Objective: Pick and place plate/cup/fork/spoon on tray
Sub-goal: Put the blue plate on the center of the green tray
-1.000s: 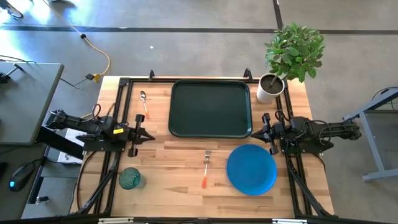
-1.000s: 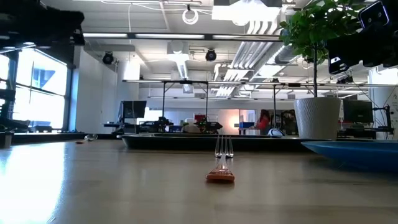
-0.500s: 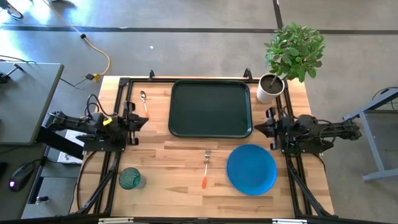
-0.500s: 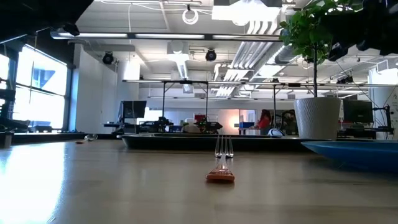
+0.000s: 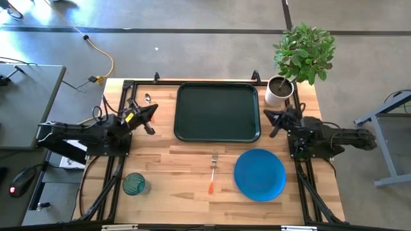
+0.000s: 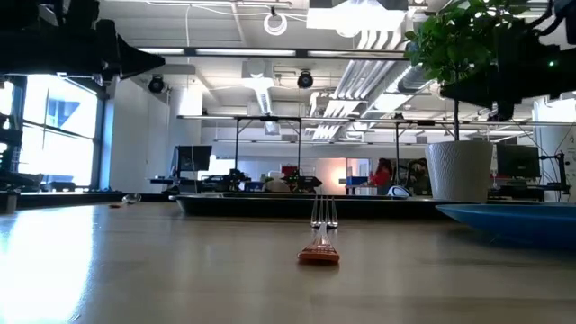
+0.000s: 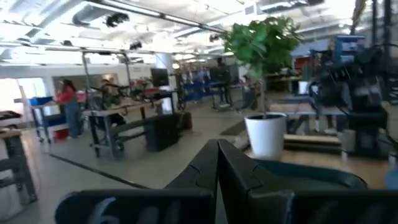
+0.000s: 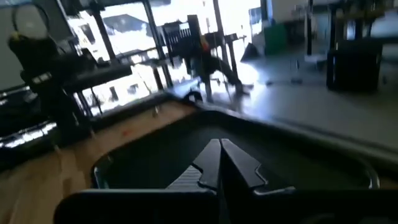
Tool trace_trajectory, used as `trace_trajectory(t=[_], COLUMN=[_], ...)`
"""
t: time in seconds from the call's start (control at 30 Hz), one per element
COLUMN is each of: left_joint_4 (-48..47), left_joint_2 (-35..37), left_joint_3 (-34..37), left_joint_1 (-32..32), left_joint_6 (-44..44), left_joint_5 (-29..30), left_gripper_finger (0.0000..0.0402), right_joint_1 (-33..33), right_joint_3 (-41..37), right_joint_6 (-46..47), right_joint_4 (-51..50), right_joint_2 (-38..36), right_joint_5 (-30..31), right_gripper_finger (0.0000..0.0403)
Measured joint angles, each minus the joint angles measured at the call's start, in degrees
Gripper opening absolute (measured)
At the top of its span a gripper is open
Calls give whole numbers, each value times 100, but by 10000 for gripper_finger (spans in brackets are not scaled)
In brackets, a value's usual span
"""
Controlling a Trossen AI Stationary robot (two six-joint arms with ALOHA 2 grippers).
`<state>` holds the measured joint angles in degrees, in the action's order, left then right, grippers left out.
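The dark-green tray (image 5: 218, 112) lies at the table's far middle. The blue plate (image 5: 259, 174) lies flat near the right front. The fork (image 5: 212, 173) lies left of the plate, tines toward the tray. The teal cup (image 5: 134, 184) stands upright at the near left. The spoon (image 5: 147, 99) lies left of the tray, with its handle partly under my left gripper (image 5: 152, 114). That gripper is shut and empty, above the table. My right gripper (image 5: 272, 122) is shut and empty, off the tray's right edge.
A white pot with a green plant (image 5: 279, 92) stands at the far right corner, just beyond my right gripper. Black frame rails (image 5: 122, 102) run along the table's left and right sides. Bare wood lies between the tray and the fork.
My left gripper has moved toward the table's far edge and turned toward the tray, ending over the spoon's handle. My right gripper has moved a little toward the far edge, closer to the plant pot. Both have stayed shut. The objects have not moved.
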<state>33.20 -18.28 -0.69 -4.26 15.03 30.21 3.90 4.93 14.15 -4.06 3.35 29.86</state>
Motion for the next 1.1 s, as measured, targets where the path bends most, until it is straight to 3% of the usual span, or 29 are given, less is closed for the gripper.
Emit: trace_trajectory(t=[0.17,0.37,0.57,0.7,0.8,0.97,1.1], left_joint_4=[1295,1480,1965,1864,1766,1221,1008], left_joint_2=[-649,-1390,-2356,-3201,-3988,-4946,-5311], left_joint_3=[-7,-96,-453,-1003,-1553,-2534,-2875], left_joint_1=[-565,-1202,-1513,-1669,-1761,-1869,-1901], left_joint_6=[99,-95,-590,-786,-999,-1285,-1295], left_joint_5=[-481,-757,-1447,-1265,-1265,-674,-734], left_gripper_finger=[4,35,62,75,91,119,137], right_joint_1=[767,1242,1266,1259,1203,1183,1194], right_joint_3=[603,826,874,1200,1338,1400,1397], right_joint_6=[1226,1548,1473,2261,2298,1836,1635], right_joint_4=[-1483,-1079,-373,-1418,-2099,-2613,-2357], right_joint_2=[403,1431,2787,3419,3710,3907,3912], right_joint_5=[-977,-2955,-3011,-3752,-4000,-4083,-3827], right_gripper_finger=[1,19,106,170,205,225,226])
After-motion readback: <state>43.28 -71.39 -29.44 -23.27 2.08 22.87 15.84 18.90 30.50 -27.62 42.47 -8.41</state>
